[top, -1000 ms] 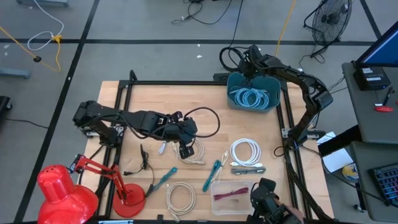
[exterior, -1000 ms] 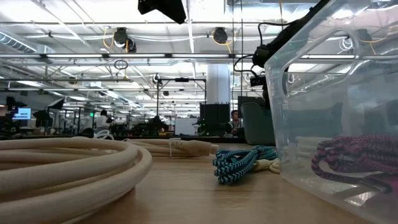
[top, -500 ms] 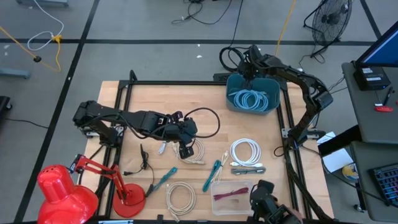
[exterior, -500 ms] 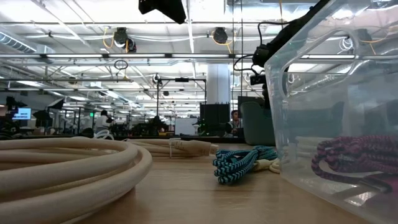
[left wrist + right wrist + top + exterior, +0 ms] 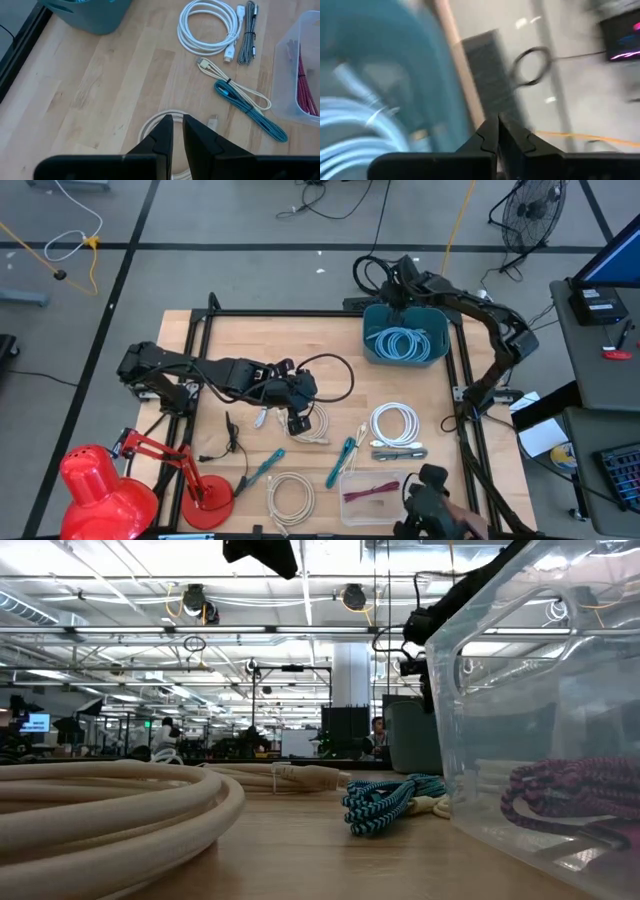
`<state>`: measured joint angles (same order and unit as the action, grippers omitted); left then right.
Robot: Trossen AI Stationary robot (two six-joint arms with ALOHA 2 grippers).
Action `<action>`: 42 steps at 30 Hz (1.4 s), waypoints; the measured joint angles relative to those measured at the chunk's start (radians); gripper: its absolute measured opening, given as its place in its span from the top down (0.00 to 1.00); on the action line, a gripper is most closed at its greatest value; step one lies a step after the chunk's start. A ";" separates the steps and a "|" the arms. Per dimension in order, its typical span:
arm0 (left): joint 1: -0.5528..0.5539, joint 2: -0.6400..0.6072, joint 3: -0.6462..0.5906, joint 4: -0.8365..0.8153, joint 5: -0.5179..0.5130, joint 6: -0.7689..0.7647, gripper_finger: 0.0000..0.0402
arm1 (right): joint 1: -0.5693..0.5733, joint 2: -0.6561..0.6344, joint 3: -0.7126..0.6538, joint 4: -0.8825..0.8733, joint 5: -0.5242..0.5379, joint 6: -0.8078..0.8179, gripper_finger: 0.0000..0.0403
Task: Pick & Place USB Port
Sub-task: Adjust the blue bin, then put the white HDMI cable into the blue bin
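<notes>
One light-blue cable point(image 5: 404, 340) already lies coiled in the teal bin point(image 5: 437, 352) at the counter's far right corner, so the job looks partly done; several cables remain out. The right gripper point(image 5: 397, 277) hovers at the bin's far rim, jaws clenched and empty. The left gripper point(image 5: 297, 423), mid-counter, hovers high above a cream cable point(image 5: 150, 125); its nearly closed jaws do not grasp it.
</notes>
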<state>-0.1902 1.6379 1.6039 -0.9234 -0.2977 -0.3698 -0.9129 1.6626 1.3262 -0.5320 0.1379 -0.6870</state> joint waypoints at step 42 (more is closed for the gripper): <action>0.066 0.000 0.000 0.016 0.047 -0.158 0.88 | 1.298 -0.612 -0.162 -0.329 0.337 1.426 1.00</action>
<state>-0.1240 1.6382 1.6039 -0.9077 -0.2512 -0.5280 0.3854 1.0508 1.1640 -0.8613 0.4747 0.7389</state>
